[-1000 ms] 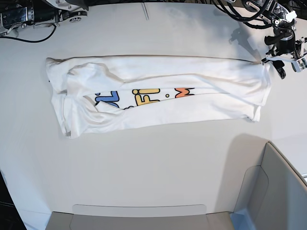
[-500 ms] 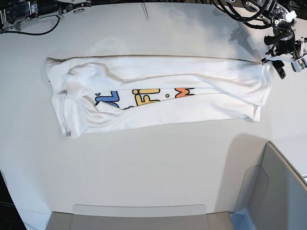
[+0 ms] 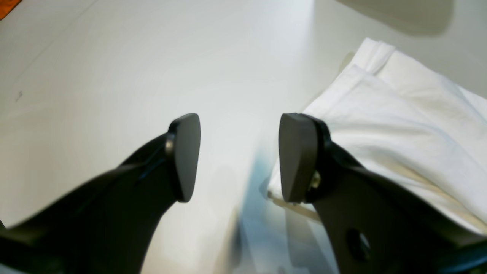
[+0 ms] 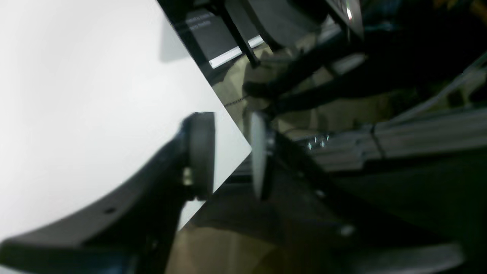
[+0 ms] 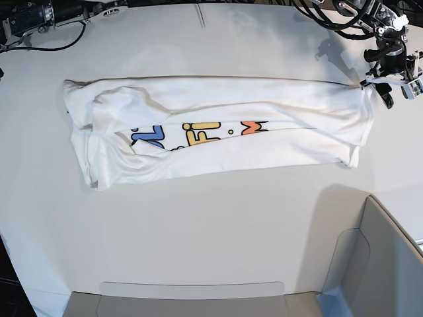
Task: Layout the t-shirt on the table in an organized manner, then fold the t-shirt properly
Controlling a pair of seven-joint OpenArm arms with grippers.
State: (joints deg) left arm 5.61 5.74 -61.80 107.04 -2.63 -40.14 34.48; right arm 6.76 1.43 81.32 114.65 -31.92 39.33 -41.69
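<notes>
T-shirt (image 5: 218, 129) laid folded lengthwise on worktop (image 5: 211, 224). Left hand (image 3: 239, 158) found released beside shirt edge. Right hand (image 4: 232, 154) found released, empty, at worktop corner.

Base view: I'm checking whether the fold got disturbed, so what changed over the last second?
Only the right arm moved, turning and sinking slightly at the table's far left edge, its pincer now open and empty. The t-shirt lies folded as before, and the left pincer stays open beside its end.
</notes>
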